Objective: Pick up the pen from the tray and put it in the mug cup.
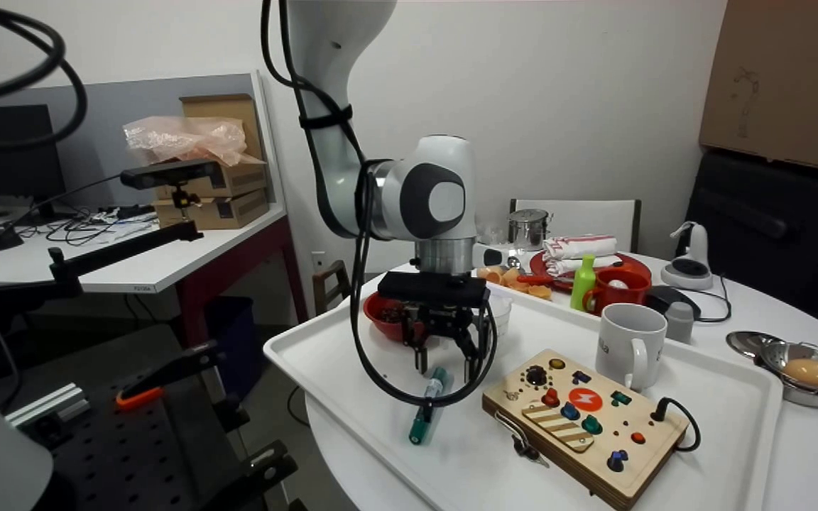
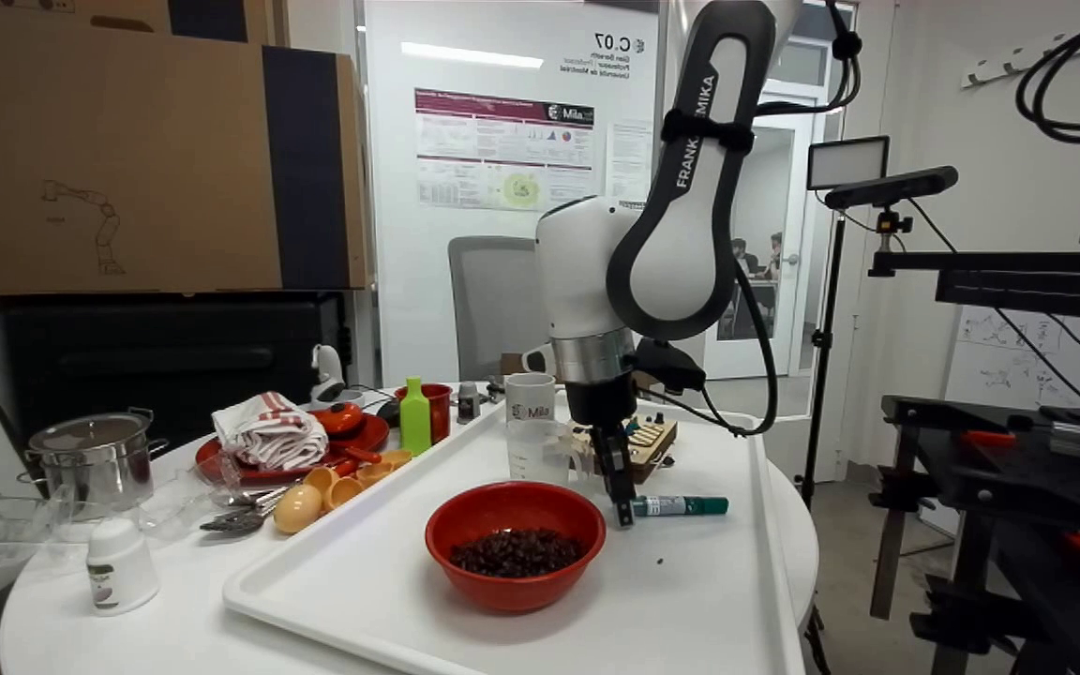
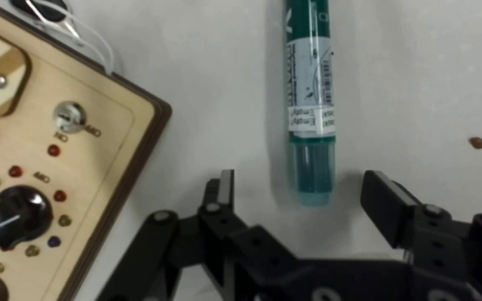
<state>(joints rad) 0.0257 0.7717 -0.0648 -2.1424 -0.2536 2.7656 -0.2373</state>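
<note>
Seeing smooth, glossy plastic along the pen (image 3: 308, 21), a paper-like label (image 3: 303, 75) around it, duller smooth plastic across the tray (image 2: 690, 600), and a glazed, ceramic-looking surface on the mug cup (image 1: 618, 344). Noticing smooth wood on the control box (image 3: 90, 175), shiny plastic on its knob (image 3: 13, 217), and a matt finish on the fingers (image 3: 385, 205) of the gripper (image 3: 299, 186). Catching polished metal on the pot (image 2: 109, 473), soft cloth in the towel (image 2: 268, 436), smooth, faintly shiny plastic on the bowl (image 2: 512, 589), smooth plastic on the green bottle (image 2: 415, 422), and dull cardboard on the carton (image 2: 146, 187).
</note>
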